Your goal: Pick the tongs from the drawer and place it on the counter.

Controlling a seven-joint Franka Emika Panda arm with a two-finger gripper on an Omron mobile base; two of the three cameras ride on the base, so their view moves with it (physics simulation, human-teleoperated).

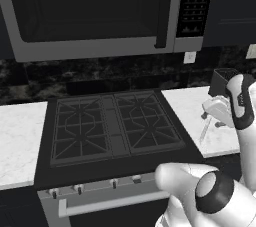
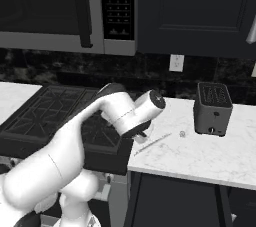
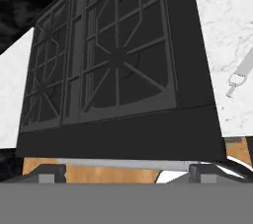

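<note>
1. Tongs [image 2: 152, 144] lie flat on the white marble table [image 2: 200, 156], just right of the stove; we see them as a thin pale strip running diagonally, and nothing grips them.
2. In the left base view we see the tongs [image 1: 205, 131] below the arm's wrist, on the table [image 1: 192, 106] beside the stove's right edge.
3. In the hand view the tongs [image 3: 239, 76] show as a pale strip with a small clip-like end, lying on the marble near the right edge.
4. Our jaws [image 3: 127, 171] stand wide, with nothing between them; the two dark fingertips [image 3: 47, 172] sit far apart at the bottom of the hand view.
5. The black gas stove [image 1: 115, 126] lies left of the tongs, its grates bare, with a row of knobs [image 1: 95, 186] along the front.
6. A dark toaster [image 2: 213, 108] stands on the table to the right of the tongs, well apart from them.
7. A small round speck [image 2: 182, 133] sits between the tongs and the toaster.
8. A microwave [image 1: 100, 11] hangs above the stove, and a white wall outlet [image 2: 176, 63] sits on the dark backsplash.
9. The arm's forearm and wrist [image 2: 130, 113] hang over the stove's right edge in the right base view.
</note>
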